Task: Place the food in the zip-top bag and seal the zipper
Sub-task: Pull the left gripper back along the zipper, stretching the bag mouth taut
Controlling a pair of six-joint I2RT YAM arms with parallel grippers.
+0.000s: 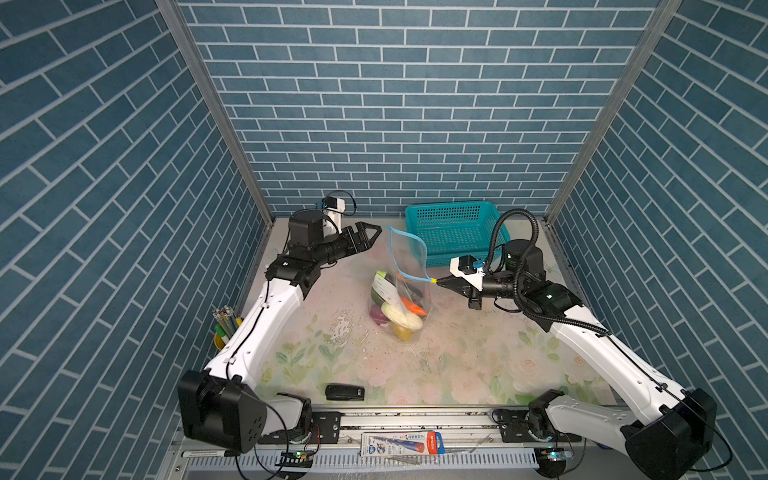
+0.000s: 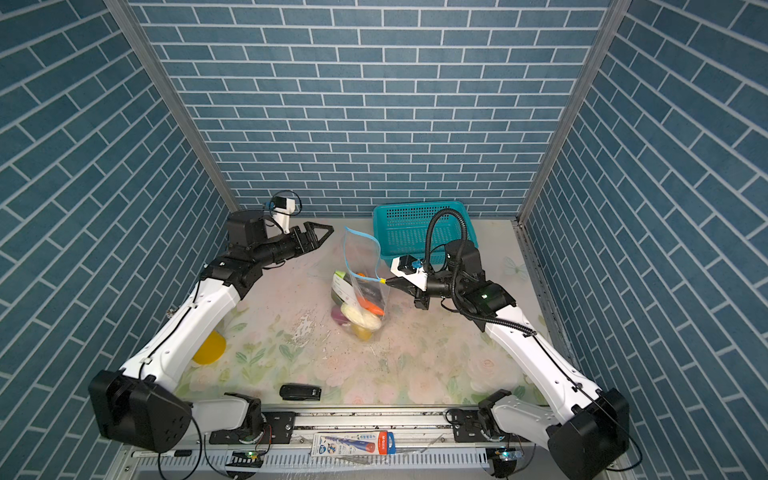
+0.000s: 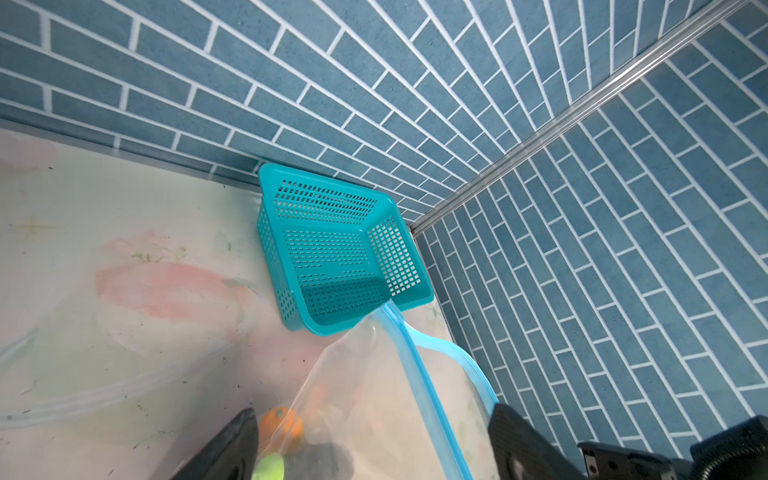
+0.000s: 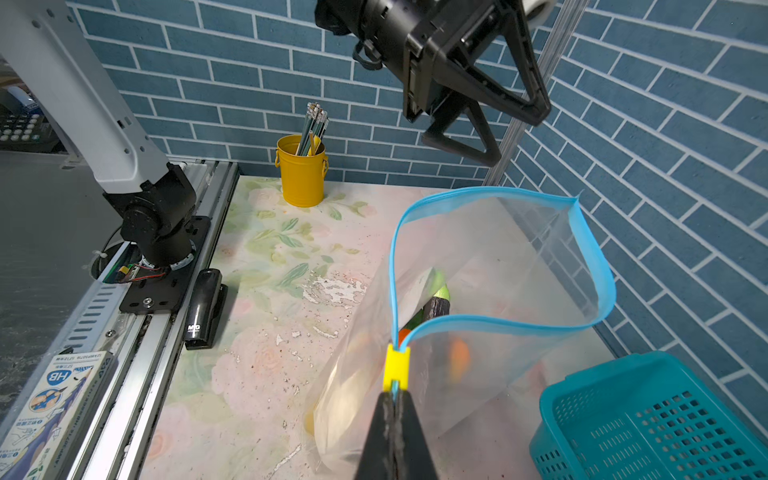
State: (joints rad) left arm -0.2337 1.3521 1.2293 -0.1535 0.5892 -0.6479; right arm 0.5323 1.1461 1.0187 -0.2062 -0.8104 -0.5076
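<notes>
The food (image 1: 399, 316) sits inside the bag (image 1: 409, 257), which stands mid-table with its mouth gaping, so sealing looks like the step in hand. The right gripper (image 4: 395, 395) is clamped on the zipper (image 4: 498, 321) end beside the yellow slider (image 4: 396, 368). The left gripper (image 1: 376, 235), jaws apart, hangs just left of the bag's far corner and likely needs to pinch the strip there so the slider can be drawn along

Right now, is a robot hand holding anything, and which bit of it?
The right gripper is shut on the clear plastic zip-top bag, pinching the end of its light-blue zipper strip beside the small yellow slider. The open left gripper holds nothing.
</notes>
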